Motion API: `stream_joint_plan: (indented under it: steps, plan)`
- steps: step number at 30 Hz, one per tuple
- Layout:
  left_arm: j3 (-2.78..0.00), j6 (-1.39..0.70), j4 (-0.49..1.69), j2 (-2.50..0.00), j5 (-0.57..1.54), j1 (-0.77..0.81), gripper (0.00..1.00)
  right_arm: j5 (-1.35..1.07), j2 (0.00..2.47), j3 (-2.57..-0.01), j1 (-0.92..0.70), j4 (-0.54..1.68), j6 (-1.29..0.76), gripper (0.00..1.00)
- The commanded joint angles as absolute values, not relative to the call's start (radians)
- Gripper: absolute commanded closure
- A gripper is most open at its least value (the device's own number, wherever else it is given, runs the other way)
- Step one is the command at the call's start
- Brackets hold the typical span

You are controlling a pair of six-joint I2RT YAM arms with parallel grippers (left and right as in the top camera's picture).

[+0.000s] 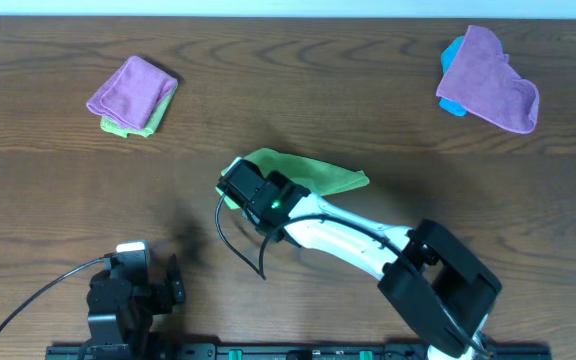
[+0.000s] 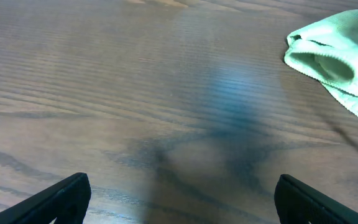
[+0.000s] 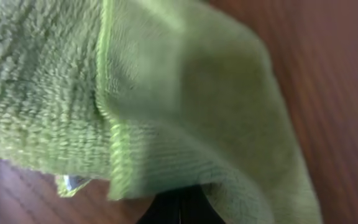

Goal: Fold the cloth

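Jaws of the left gripper: spread wide, only the two dark tips showing at the bottom corners of the left wrist view, nothing between them but bare tabletop. Jaws of the right gripper: closed. Hidden under the gripper body from overhead, but showing in the right wrist view as a dark sliver at the bottom edge, the rest of the view crowded by green pile.

The cloth: near the middle of the tabletop, lime green, bunched and partly doubled over. Left part covered by the right gripper, right end tapering to a point. Close up in the right wrist view: two overlapping layers with a brighter stitched hem running down between them, blurred toward the top. At the lower left there, what looks like a small pale tag peeking from under the edge. In the left wrist view: at the upper right, cut off by the frame, a rolled fold open toward the camera, well apart from the left gripper.

Upper left of the overhead view: a folded purple cloth lying on a second green cloth, only a strip of the latter showing. Upper right: another purple cloth, crumpled, over a blue cloth, mostly hidden. Just below the right gripper: a black cable looping over the wood. Left arm low at the near edge, partly cut off.
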State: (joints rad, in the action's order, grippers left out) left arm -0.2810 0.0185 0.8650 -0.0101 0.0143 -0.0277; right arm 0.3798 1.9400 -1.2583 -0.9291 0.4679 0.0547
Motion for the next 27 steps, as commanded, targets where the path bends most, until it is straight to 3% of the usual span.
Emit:
stream_joint_plan:
  steps: [1, 4, 10, 16, 19, 21, 23, 26, 27]
  plan:
    - [-0.242, 0.011, 0.892, -0.004, -0.004, -0.023, 0.05, 0.434, 1.932, -1.306, -0.930, 0.469, 0.069, 0.71]
    - [-0.242, 0.011, 0.892, -0.004, -0.004, -0.023, 0.04, 0.433, 1.924, -1.322, -0.930, 0.480, 0.069, 0.56]
    - [-0.242, 0.011, 0.892, -0.004, -0.004, -0.023, 0.04, 0.429, 1.921, -1.328, -0.929, 0.494, 0.069, 0.47]
    - [-0.242, 0.011, 0.891, -0.004, -0.004, -0.023, 0.04, 0.333, 1.921, -1.328, -0.928, 0.500, 0.069, 0.46]
    - [-0.242, 0.011, 0.891, -0.004, -0.004, -0.023, 0.04, 0.312, 1.922, -1.328, -0.928, 0.490, 0.069, 0.53]
    - [-0.242, 0.011, 0.891, -0.004, -0.004, -0.023, 0.05, 0.299, 1.922, -1.328, -0.926, 0.486, 0.070, 0.64]
    - [-0.242, 0.011, 0.891, -0.004, -0.004, -0.023, 0.05, 0.286, 1.922, -1.328, -0.923, 0.485, 0.070, 0.83]
    - [-0.242, 0.011, 0.891, -0.004, -0.004, -0.023, 0.05, 0.280, 1.922, -1.328, -0.916, 0.480, 0.069, 0.99]
    - [-0.242, 0.011, 0.891, -0.004, -0.004, -0.023, 0.05, 0.280, 1.922, -1.328, -0.913, 0.478, 0.069, 0.99]
